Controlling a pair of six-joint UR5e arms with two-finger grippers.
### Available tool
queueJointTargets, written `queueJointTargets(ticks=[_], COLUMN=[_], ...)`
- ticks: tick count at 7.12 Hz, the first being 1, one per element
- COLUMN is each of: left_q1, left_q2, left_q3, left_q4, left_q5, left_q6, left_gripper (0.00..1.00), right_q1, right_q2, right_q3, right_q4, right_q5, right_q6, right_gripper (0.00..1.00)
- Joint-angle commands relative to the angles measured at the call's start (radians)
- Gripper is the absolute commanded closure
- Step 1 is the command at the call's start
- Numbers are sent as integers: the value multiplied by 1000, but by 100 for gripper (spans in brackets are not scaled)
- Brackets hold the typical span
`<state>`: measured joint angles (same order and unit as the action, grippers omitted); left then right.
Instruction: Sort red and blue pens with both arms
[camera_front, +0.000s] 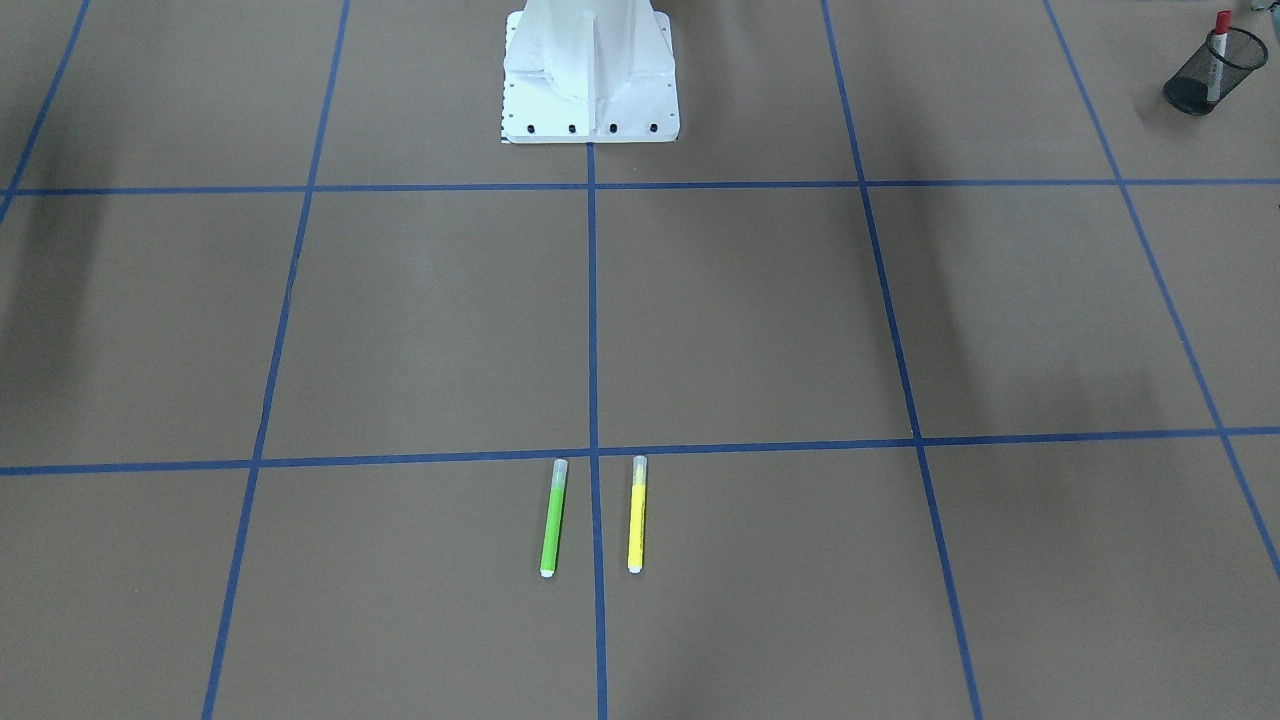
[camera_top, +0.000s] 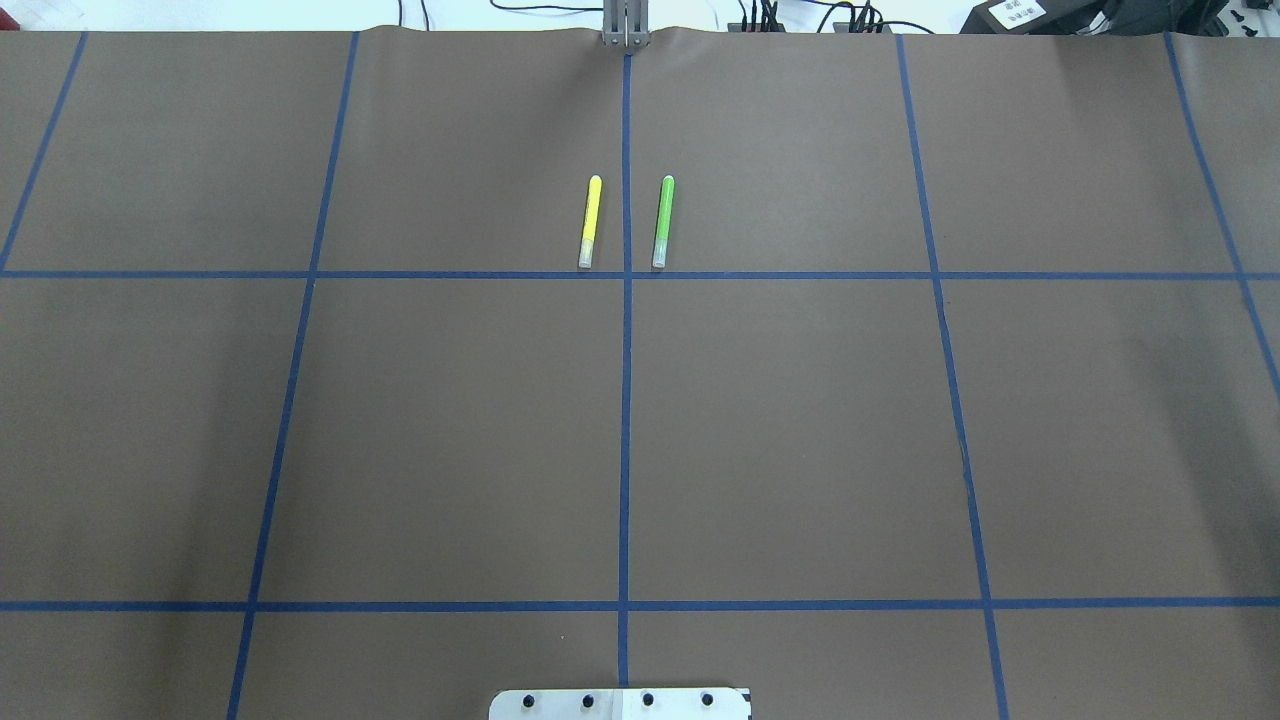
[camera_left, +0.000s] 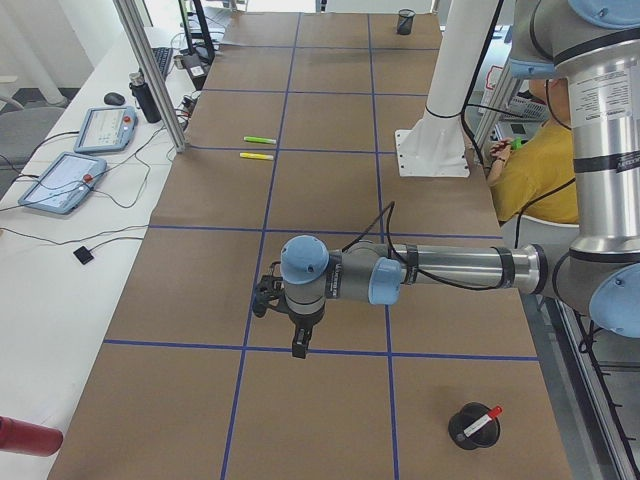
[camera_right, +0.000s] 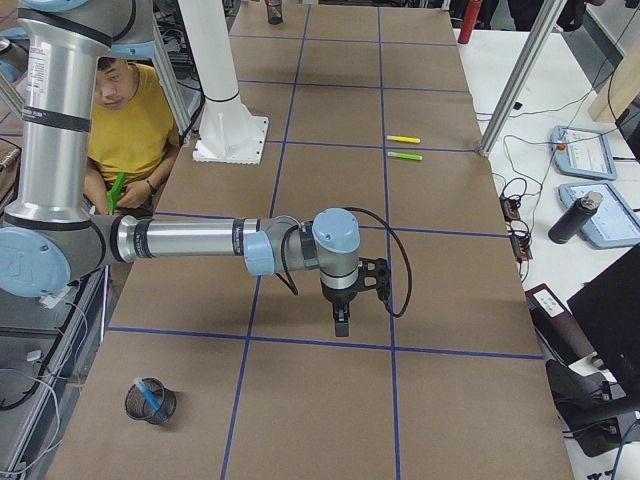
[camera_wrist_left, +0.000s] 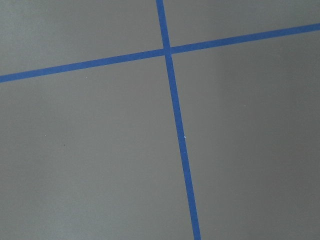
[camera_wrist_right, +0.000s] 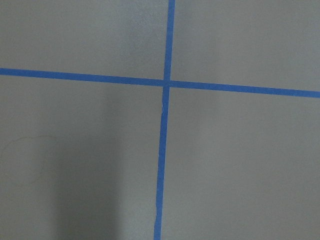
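Landmark for all positions: white base block (camera_top: 620, 703) at the robot's edge of the table (camera_top: 450, 430), which is brown paper gridded with blue tape (camera_top: 625, 430).

Far out on the block's left side: left mesh cup (camera_front: 1195, 85), black, upright. The red pen (camera_front: 1219, 35) stands inside it, red cap above the rim.

Left of the block and forward of it: left arm (camera_left: 450, 265) stretches level over the table. Left gripper (camera_left: 298, 348) points down above a tape line. It shows only in the side view, so I cannot tell how far its fingers stand apart. Its wrist camera sees only paper and a tape crossing.

Straight ahead of the block, well apart from it: yellow marker (camera_top: 591, 222) just left of the centre tape line, green marker (camera_top: 663, 222) just right of it. They lie flat and parallel, not touching.

Right of the block and forward of it: right arm (camera_right: 180, 240), level. Right gripper (camera_right: 341, 325) points down, finger spread likewise not readable. Its wrist camera shows paper and a tape crossing.

Far out on the block's right side: right mesh cup (camera_right: 132, 405), with the blue pen (camera_right: 153, 397) inside.

Behind the block: a seated person (camera_right: 130, 125) in a yellow shirt.
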<state>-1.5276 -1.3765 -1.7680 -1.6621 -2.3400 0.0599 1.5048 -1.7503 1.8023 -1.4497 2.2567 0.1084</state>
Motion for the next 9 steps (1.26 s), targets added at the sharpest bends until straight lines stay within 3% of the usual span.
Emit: queueJointTargets(ticks=[1,9], left_q1=[0,0], left_q2=[16,36], left_q3=[-11,-44], left_q4=[1,-2], left_q5=[5,-4], left_q6=[0,0], left_gripper=[0,0], right_q1=[0,-2], right_q2=[0,-2], right_q3=[-1,-11], right_q4=[0,0], right_q5=[0,0], right_q6=[0,-1], right_gripper=[0,0])
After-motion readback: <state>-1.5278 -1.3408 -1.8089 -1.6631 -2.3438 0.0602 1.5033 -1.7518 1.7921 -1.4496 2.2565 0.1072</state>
